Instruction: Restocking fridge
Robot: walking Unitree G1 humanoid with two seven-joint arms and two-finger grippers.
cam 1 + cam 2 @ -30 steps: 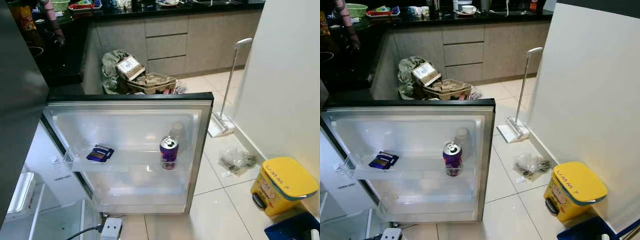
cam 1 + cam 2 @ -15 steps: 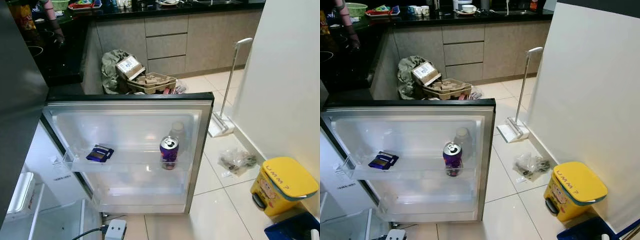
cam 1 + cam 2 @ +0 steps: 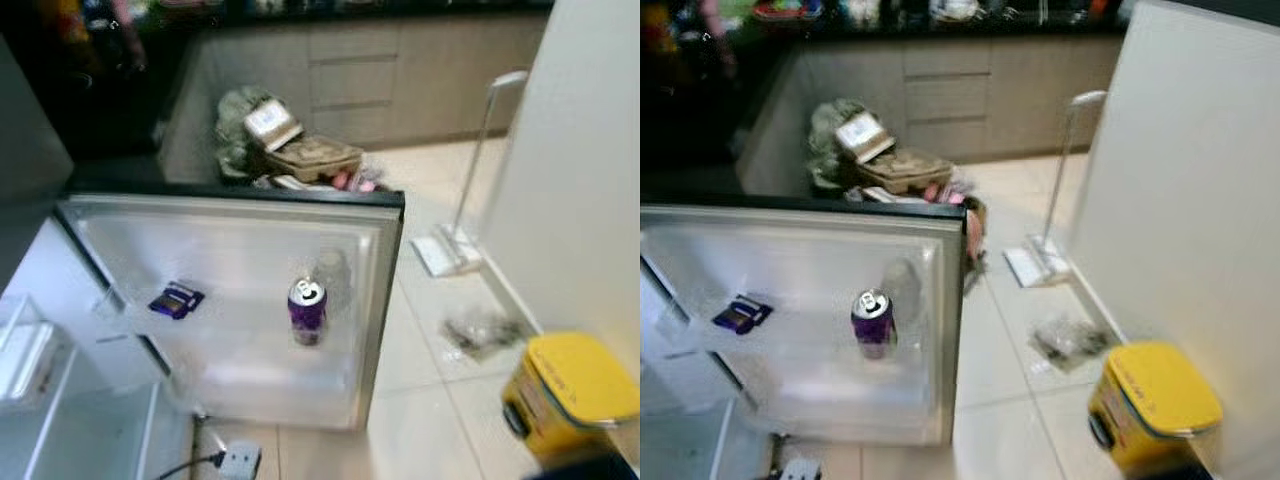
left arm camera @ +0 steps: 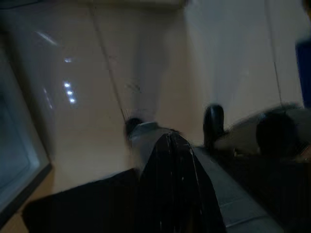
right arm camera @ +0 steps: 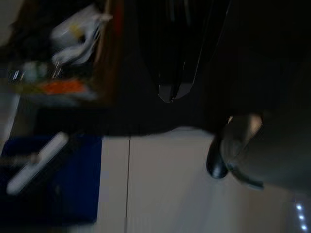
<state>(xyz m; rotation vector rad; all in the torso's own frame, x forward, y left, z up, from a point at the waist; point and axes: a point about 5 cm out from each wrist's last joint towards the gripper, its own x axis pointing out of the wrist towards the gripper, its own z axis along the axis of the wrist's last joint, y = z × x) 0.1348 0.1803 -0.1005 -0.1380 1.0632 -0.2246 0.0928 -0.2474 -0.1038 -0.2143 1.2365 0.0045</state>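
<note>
Both claws hang idle over the floor tiles: left claw (image 4: 170, 145) looks closed, right claw (image 5: 172, 92) too blurry to tell. One purple soda can (image 3: 307, 310) stands upright on the open fridge door (image 3: 240, 300) shelf, one dark packet (image 3: 176, 299) further left. One yellow bin (image 3: 570, 385). Camera has shifted and blurred; nothing itself moved.

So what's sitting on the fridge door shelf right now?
On the door shelf: a purple can, a clear bottle behind it, partly hidden, and a small dark blue packet further left.
</note>
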